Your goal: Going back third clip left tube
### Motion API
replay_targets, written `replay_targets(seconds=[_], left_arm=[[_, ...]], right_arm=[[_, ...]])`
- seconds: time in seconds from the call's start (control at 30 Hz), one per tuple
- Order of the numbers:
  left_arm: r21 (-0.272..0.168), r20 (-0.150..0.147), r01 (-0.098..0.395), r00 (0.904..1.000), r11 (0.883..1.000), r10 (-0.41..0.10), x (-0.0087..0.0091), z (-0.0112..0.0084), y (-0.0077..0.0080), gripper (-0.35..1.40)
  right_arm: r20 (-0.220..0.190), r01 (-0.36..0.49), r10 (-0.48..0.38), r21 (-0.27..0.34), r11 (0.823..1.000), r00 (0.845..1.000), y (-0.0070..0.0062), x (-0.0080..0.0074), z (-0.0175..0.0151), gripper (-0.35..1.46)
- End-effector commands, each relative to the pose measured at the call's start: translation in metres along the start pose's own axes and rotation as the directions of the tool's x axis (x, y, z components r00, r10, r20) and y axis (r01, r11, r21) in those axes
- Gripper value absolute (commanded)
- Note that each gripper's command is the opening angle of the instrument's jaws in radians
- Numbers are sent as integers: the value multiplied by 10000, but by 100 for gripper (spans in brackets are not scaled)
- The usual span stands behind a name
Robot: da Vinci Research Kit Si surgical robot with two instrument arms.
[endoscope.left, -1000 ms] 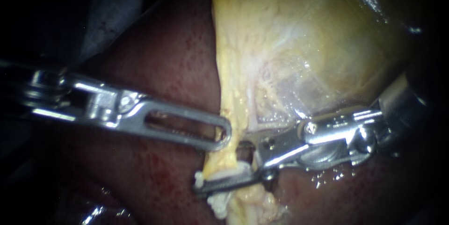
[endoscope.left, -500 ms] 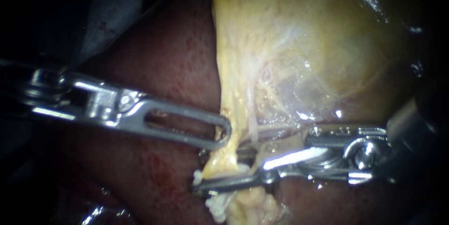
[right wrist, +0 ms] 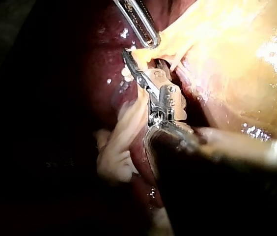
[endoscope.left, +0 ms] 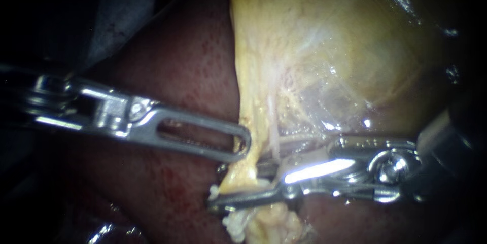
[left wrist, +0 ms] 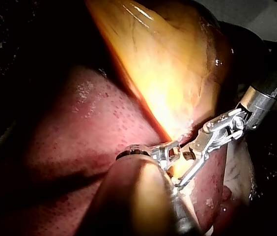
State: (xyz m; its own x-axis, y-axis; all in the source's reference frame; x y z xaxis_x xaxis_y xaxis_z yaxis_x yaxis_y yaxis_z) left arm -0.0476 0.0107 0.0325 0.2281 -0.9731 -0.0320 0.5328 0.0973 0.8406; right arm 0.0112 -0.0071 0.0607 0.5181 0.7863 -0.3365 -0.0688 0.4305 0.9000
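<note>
One tube [endoscope.left: 244, 169] lies between the right instrument's [endoscope.left: 241, 185] parted jaws.

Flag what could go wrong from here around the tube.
1. The right instrument straddles the tube; withdrawing askew may snag or tear it.
2. The left instrument holds the gallbladder's neck; extra pull might strain the tube below the gallbladder.

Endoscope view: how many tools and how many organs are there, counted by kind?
Slender shiny metal instruments: 2, the left instrument and the right instrument
Dark red liver: 1
Yellow gallbladder: 1
Total: 4
</note>
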Motion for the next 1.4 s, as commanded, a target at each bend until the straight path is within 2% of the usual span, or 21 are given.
replay_targets(seconds=[0.03, 0.27, 0.4, 0.47, 0.6, 1.07, 1.17, 1.27, 1.4], left_arm=[[0, 1, 2, 10000, 10000, -2, 0, 0, 0, -35], [0, 1, 2, 10000, 10000, -2, 0, 0, 0, -35], [0, 1, 2, 10000, 10000, -2, 0, 0, 0, -35], [1, 0, 1, 10000, 10000, -1, 0, 0, 0, -35], [0, 1, 2, 10000, 10000, -2, 0, 0, 0, -35], [1, 1, -58, 10000, 10000, 58, 0, 0, 0, -35], [1, 0, 2, 10000, 10000, -2, 0, 0, 0, -35], [-16, 25, 3, 10000, 10000, -3, 0, 0, 0, -35], [-15, 23, 3, 10000, 10000, -3, 0, 0, 0, -35]], right_arm=[[59, 13, -12, -123, 9999, 10000, 0, 0, 0, 48], [427, -102, 143, -929, 9956, 9990, -3, 6, -4, 45], [613, -159, 260, -1599, 9870, 9978, -11, 16, -10, 46], [677, -187, 308, -1721, 9849, 9972, -15, 18, -12, 44], [716, -196, 327, -1756, 9843, 9969, -22, 18, -11, 42], [823, -210, 366, -1834, 9828, 9959, -30, 19, -12, 48], [672, -219, 341, -1746, 9844, 9972, -28, 19, -11, 48], [319, -262, 312, -1444, 9892, 9990, -24, 21, -8, 48], [153, -187, 209, -1340, 9908, 9997, -20, 27, -4, 49]])
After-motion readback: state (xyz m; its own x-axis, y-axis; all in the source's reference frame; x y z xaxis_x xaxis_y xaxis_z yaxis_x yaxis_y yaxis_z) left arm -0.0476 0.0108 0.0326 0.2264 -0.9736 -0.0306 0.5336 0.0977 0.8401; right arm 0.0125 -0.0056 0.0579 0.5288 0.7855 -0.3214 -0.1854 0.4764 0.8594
